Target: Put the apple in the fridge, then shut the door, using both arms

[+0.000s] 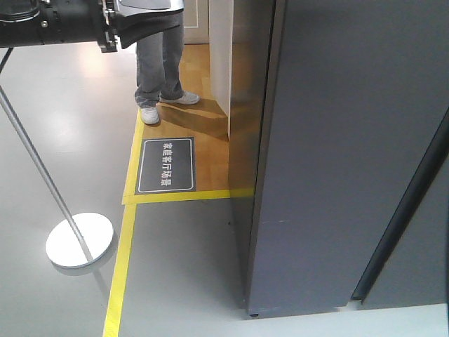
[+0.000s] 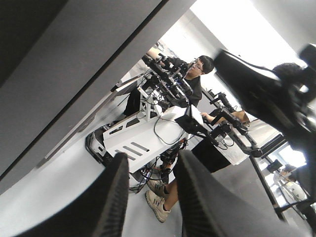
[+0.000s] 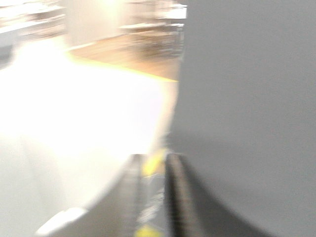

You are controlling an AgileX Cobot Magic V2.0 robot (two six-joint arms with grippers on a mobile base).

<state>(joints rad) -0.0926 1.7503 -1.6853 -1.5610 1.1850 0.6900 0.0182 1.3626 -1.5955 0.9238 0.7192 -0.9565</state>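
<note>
The apple is out of view in every frame. The fridge [image 1: 245,105] stands at the right as a tall dark-grey cabinet. Its door [image 1: 337,140] lies flat against it and none of the white inside shows. In the left wrist view my left gripper [image 2: 152,163] is open, with only floor and a seated person's shoes behind the gap. A grey panel [image 2: 74,64] runs along its upper left. The right wrist view is blurred. There my right gripper [image 3: 154,160] stands narrowly open and empty, close beside the fridge's grey face [image 3: 247,98].
A neighbouring grey panel [image 1: 421,267] sits past a dark seam. Yellow floor tape [image 1: 121,267], a floor sign [image 1: 165,165], a stand with a round white base [image 1: 78,239] and a standing person's legs [image 1: 160,63] are at the left. A black arm segment [image 1: 63,24] crosses the top left.
</note>
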